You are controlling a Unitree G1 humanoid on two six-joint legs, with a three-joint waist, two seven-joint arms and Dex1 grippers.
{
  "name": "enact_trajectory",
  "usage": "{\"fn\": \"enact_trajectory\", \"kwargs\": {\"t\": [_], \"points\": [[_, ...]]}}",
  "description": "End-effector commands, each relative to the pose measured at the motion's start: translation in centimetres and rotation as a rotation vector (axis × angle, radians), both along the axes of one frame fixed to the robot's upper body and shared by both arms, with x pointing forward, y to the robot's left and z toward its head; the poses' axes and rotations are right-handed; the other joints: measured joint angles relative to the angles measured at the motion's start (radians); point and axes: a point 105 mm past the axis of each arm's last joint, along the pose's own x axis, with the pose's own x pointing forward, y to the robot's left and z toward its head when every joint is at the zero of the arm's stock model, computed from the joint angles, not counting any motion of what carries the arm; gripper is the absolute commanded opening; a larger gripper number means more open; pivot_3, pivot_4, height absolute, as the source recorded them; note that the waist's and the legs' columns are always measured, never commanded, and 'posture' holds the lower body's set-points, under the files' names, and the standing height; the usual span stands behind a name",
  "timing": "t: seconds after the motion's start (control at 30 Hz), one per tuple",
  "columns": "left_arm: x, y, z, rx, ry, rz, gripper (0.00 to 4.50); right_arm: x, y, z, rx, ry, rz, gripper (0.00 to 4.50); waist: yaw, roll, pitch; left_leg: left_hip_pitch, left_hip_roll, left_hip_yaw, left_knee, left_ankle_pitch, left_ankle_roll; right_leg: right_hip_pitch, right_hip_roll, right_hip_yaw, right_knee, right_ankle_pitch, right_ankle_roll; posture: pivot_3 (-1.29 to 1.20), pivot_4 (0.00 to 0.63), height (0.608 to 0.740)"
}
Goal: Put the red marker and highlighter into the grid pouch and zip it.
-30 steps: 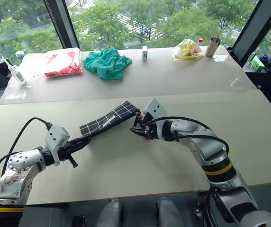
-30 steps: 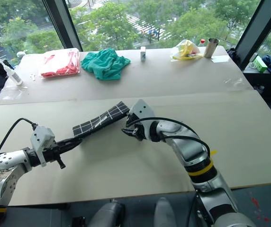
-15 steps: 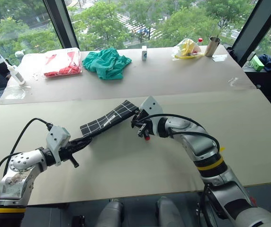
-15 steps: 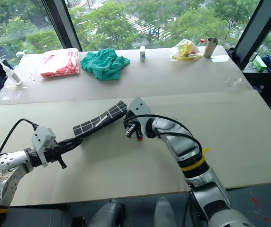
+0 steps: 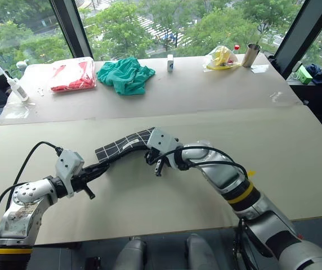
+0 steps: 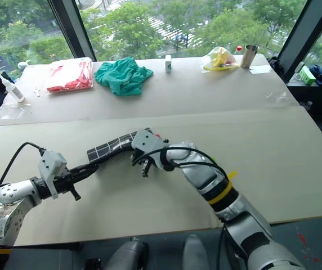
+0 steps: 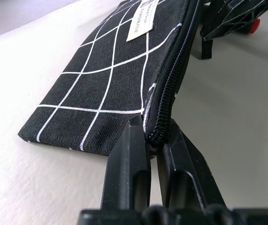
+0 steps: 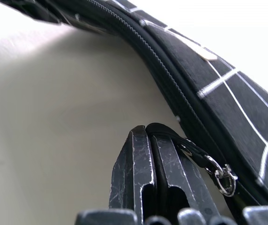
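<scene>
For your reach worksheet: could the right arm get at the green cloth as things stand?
Probably not right now: the right end effector is shut on the pull tab of the pouch, and the green cloth lies well beyond it.

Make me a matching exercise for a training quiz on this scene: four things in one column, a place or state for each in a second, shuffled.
Things:
1. grid pouch
2. left pincer
3. right pincer
4. green cloth

Places or states:
A. crumpled on the far table, beside the red packet
B. shut on the zipper pull tab
C. held between the two arms
D. shut on the pouch's end, at the zipper edge

Pairs: 1-C, 2-D, 3-B, 4-A
</scene>
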Motion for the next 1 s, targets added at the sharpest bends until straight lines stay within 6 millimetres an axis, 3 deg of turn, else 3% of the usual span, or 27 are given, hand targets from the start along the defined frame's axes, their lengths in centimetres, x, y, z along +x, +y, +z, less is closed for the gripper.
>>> {"fn": "enact_trajectory", "kwargs": {"t": [0.03, 0.23, 0.33, 0.43, 0.57, 0.67, 0.73, 0.87, 1.0], "points": [[0.0, -0.3, 0.9, 0.0, -0.024, -0.017, 0.0, -1.0, 1.8, 1.8, 0.032, -0.029, 0.125, 0.1, 0.0, 0.0, 0.0, 0.0, 0.0, 0.0, 0.0, 0.0, 0.0, 0.0, 0.0, 0.0, 0.0, 0.0, 0.0, 0.0, 0.15, 0.74], [0.3, -0.4, 0.9, 0.011, -0.017, -0.038, 0.0, -0.8, 2.4, 2.8, -0.015, -0.034, 0.212, 0.1, 0.0, 0.0, 0.0, 0.0, 0.0, 0.0, 0.0, 0.0, -0.001, 0.0, 0.0, 0.0, 0.0, 0.0, 0.0, 0.0, 0.15, 0.74], [0.3, -0.6, 0.9, 0.013, -0.015, -0.049, 0.0, 2.3, 1.8, 3.9, -0.013, -0.055, 0.093, 0.1, -0.001, 0.0, 0.0, 0.0, 0.0, 0.0, 0.0, 0.001, -0.001, 0.0, 0.0, 0.0, 0.0, 0.0, 0.0, 0.0, 0.15, 0.74], [0.3, -0.6, 0.9, 0.013, -0.013, -0.052, 0.0, 3.3, 1.4, 4.5, -0.002, -0.056, 0.063, 0.1, -0.002, 0.0, 0.0, 0.0, 0.0, 0.0, 0.0, 0.001, -0.001, 0.0, 0.0, 0.0, 0.001, 0.0, 0.0, 0.0, 0.15, 0.74], [0.2, -0.5, 0.9, 0.02, -0.008, -0.057, 0.0, 5.2, -1.3, 4.1, -0.107, -0.111, 0.009, 0.1, -0.001, 0.0, 0.0, -0.001, 0.0, 0.0, 0.0, 0.001, -0.002, 0.0, 0.0, 0.0, 0.001, 0.0, 0.0, 0.0, 0.15, 0.74], [0.2, -0.4, 1.0, 0.024, -0.007, -0.058, 0.0, 6.1, -2.1, 4.9, -0.088, -0.122, -0.042, 0.1, -0.001, 0.0, 0.0, -0.001, 0.0, 0.0, 0.0, 0.001, -0.002, 0.0, 0.0, 0.0, 0.0, 0.0, 0.0, 0.0, 0.15, 0.74], [0.2, -0.3, 1.0, 0.026, -0.005, -0.06, 0.0, 5.6, -1.5, 5.0, -0.076, -0.119, -0.016, 0.1, -0.004, 0.0, 0.0, -0.001, 0.0, 0.0, 0.0, 0.001, -0.002, -0.001, 0.0, 0.0, 0.0, 0.0, 0.0, 0.0, 0.15, 0.74], [0.3, -0.1, 1.1, 0.033, -0.004, -0.064, 0.0, 1.8, 2.1, 5.2, -0.002, -0.048, 0.142, 0.1, -0.025, 0.0, 0.0, -0.001, 0.002, 0.0, -0.002, 0.001, -0.002, -0.002, 0.001, 0.0, 0.002, 0.0, 0.0, 0.0, 0.15, 0.74], [0.3, -0.1, 1.3, 0.036, -0.004, -0.069, 0.0, -0.3, 4.3, 5.4, 0.046, 0.012, 0.212, 0.1, -0.027, 0.0, 0.0, -0.001, 0.003, 0.0, -0.003, 0.001, -0.002, -0.002, 0.002, -0.001, 0.004, 0.0, 0.0, 0.0, 0.15, 0.74]]}}
